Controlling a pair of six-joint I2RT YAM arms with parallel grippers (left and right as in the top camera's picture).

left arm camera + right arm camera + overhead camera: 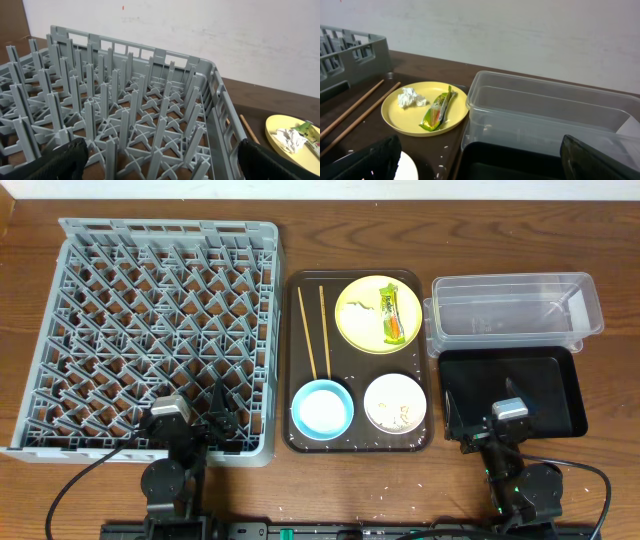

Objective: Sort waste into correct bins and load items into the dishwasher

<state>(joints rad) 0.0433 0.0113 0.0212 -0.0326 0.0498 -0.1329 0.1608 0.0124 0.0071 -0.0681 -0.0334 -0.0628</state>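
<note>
The yellow plate [378, 313] [422, 111] sits on the dark-brown serving tray [296, 360] and holds the green-and-orange wrapper [391, 315] [438, 111] and the crumpled tissue [362, 308] [410, 97]. Two chopsticks [313, 330] lie left of it. The light-blue bowl [321, 407] and the small white bowl [394, 401] with crumbs stand in front. The clear tub [515, 308] [545, 115] lies behind the black tray [512, 388]. The grey rack [150, 330] [125, 115] fills the left. My left gripper [222, 418] [160, 165] is open over the rack's near right corner. My right gripper [478, 425] [480, 160] is open over the black tray's near left.
Loose whitish crumbs [375, 446] lie on the serving tray's front rim and on the wooden table by it. A white wall [520, 35] stands behind the table. The plate with the tissue also shows at the right edge of the left wrist view [295, 140].
</note>
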